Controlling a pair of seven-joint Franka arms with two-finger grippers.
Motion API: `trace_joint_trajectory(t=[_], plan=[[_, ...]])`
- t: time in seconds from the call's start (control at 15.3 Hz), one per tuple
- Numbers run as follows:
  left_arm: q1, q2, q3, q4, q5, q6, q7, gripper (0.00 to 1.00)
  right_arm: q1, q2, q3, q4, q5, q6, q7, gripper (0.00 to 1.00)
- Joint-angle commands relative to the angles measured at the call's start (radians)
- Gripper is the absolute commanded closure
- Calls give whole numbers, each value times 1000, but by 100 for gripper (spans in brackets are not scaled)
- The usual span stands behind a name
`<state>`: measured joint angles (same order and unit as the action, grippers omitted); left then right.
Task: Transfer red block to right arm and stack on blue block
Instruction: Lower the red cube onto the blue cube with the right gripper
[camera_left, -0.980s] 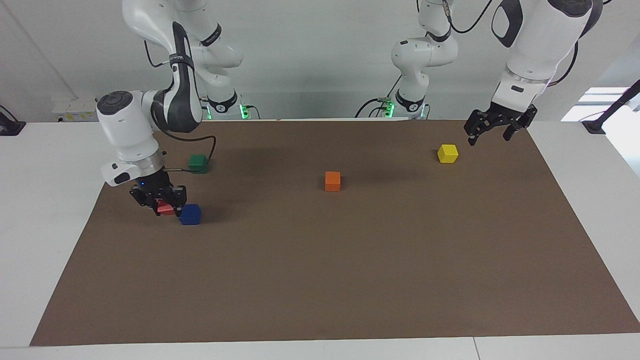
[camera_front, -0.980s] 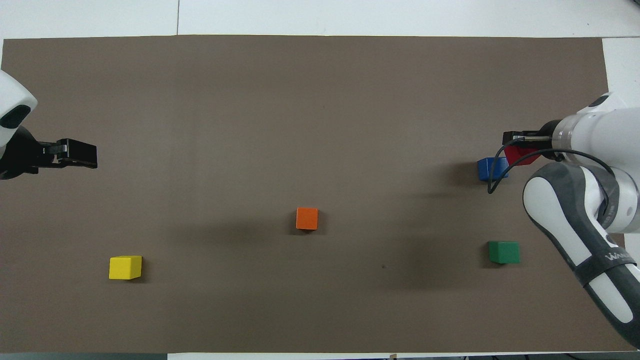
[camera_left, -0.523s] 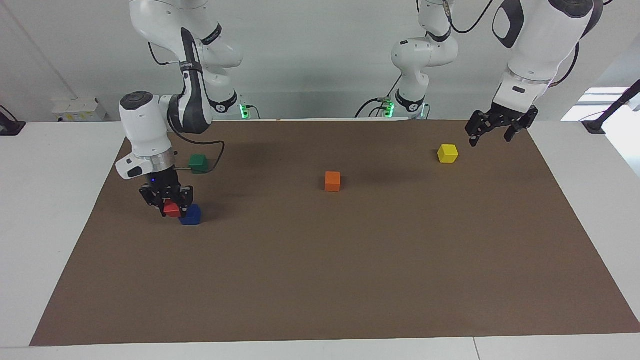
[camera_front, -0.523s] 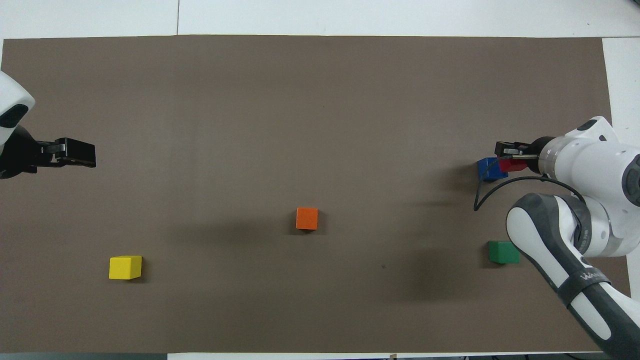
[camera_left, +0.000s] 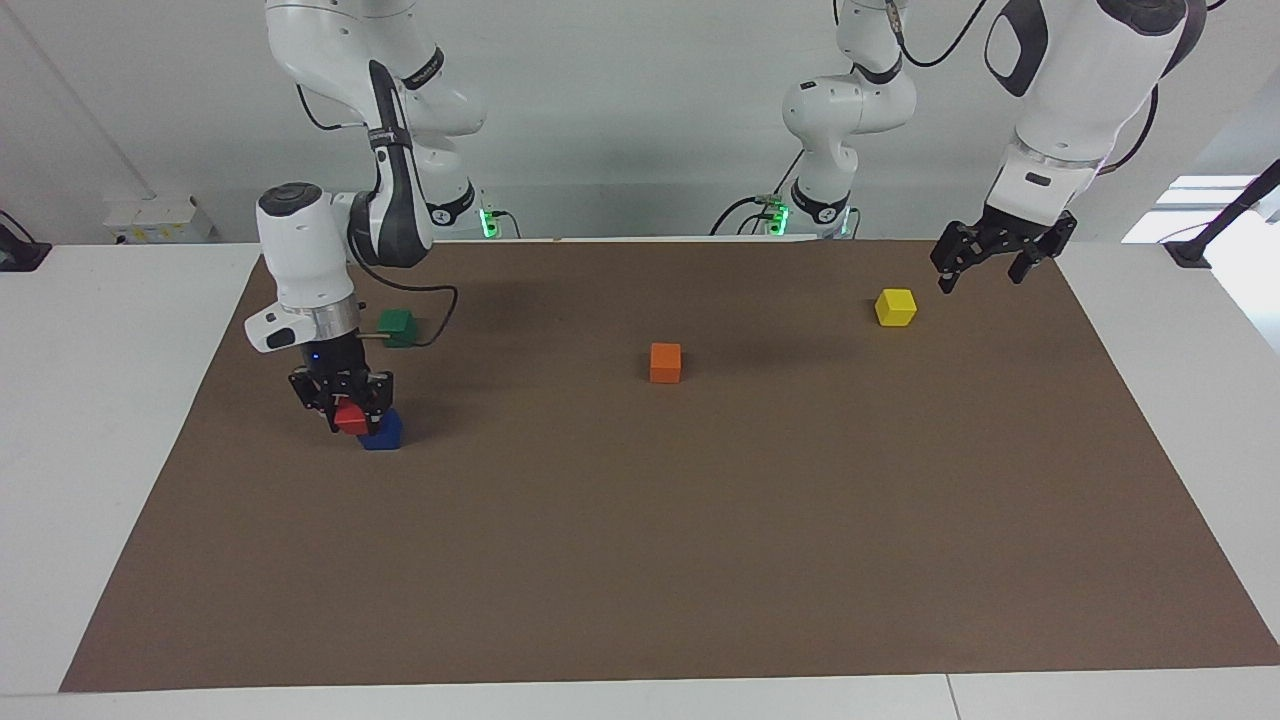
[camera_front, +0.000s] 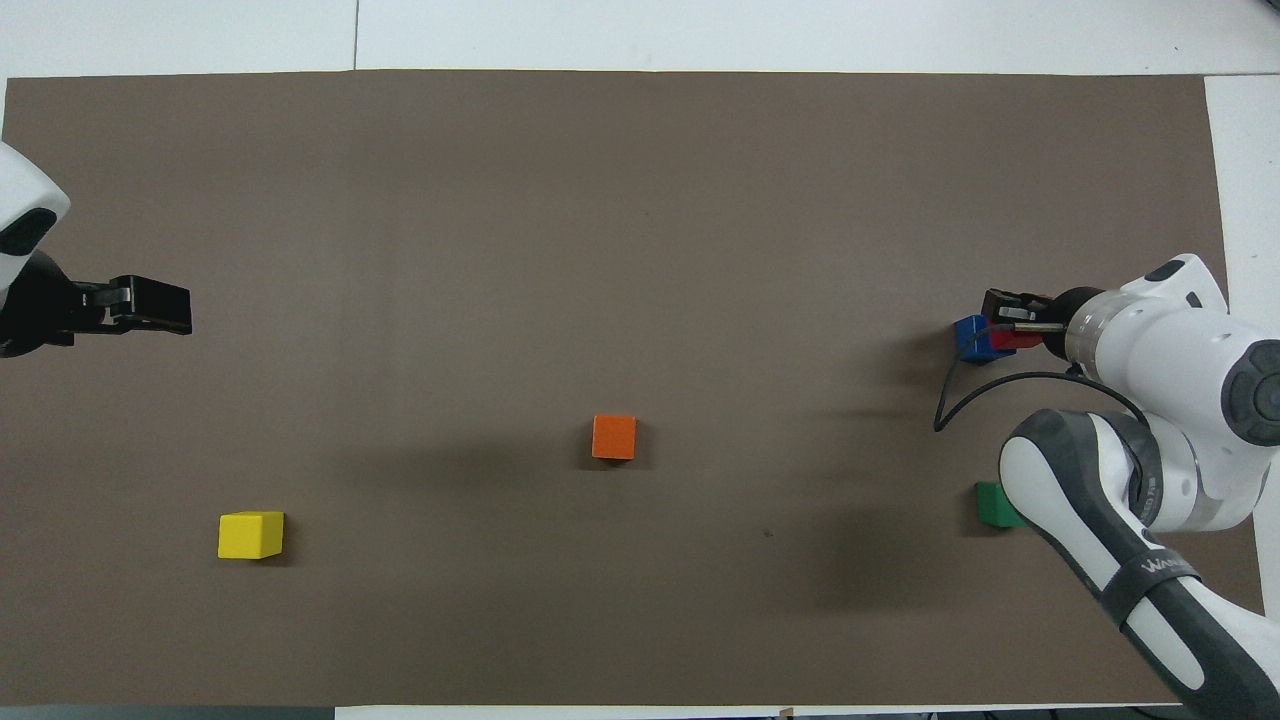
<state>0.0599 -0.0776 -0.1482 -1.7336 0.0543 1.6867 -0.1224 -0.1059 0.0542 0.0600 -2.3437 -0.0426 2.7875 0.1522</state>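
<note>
My right gripper (camera_left: 350, 412) is shut on the red block (camera_left: 351, 419) and holds it low, partly over the blue block (camera_left: 386, 432), offset toward the right arm's end of the table. I cannot tell whether the two blocks touch. The blue block rests on the brown mat (camera_left: 640, 520). In the overhead view the red block (camera_front: 1012, 339) overlaps the blue block's (camera_front: 969, 338) edge, with the right gripper (camera_front: 1010, 322) around it. My left gripper (camera_left: 982, 270) is open and empty, raised over the mat's edge beside the yellow block (camera_left: 895, 307); it also shows in the overhead view (camera_front: 150, 306).
A dark green block (camera_left: 397, 325) lies nearer to the robots than the blue block, partly covered by the right arm in the overhead view (camera_front: 992, 503). An orange block (camera_left: 665, 362) sits mid-mat. The right wrist's cable (camera_front: 960, 400) hangs by the blue block.
My right gripper has lowered the red block a little, close by the blue block, and the wrist has turned slightly. The left arm has not moved.
</note>
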Motion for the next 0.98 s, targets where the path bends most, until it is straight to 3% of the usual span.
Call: trace_joint_trajectory(t=[0.0, 0.91], plan=[[6, -17, 3, -21, -13, 18, 9, 0, 9, -16, 3, -22, -33, 20, 52, 100], [6, -17, 3, -21, -13, 18, 9, 0, 0, 10, 3, -20, -33, 23, 53, 100]])
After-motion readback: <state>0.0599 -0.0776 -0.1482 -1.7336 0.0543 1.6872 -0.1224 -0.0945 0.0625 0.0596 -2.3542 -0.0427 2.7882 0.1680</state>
